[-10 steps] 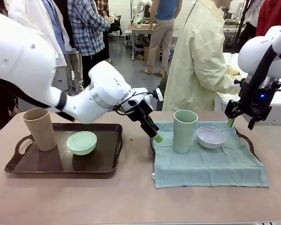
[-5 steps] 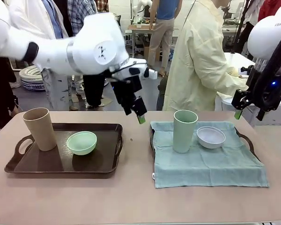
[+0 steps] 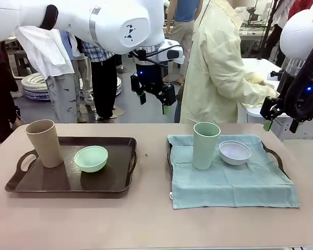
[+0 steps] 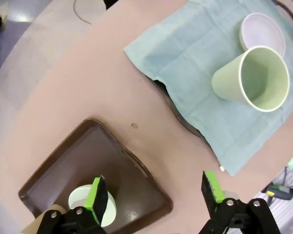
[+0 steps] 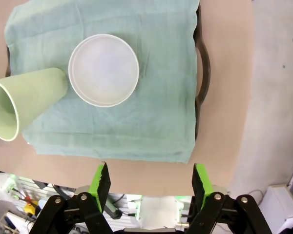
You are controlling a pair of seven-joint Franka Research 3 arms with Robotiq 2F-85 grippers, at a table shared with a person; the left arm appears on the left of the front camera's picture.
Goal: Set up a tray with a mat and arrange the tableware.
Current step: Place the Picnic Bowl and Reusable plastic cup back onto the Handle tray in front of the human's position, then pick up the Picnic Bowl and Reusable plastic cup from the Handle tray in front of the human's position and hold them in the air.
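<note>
On the mat (image 3: 235, 182), the sage green cup (image 3: 206, 146) and white bowl (image 3: 235, 152) stand side by side; the tan cup (image 3: 43, 143) and mint green bowl (image 3: 91, 158) sit on a bare tray (image 3: 115, 174) left of it. Both pincers gape empty: left pincer (image 3: 154, 103) high off the mat's left edge, right pincer (image 3: 279, 124) above its right edge. Arranging looks done; no further move seems needed.

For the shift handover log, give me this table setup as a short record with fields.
Left tray: dark brown, no mat; holds tan cup and mint green bowl
Right tray: covered by teal mat; sage green cup and white bowl stand on it, side by side
Left end effector: open, empty, raised above the table
Right end effector: open, empty, raised near the right tray's far corner
</note>
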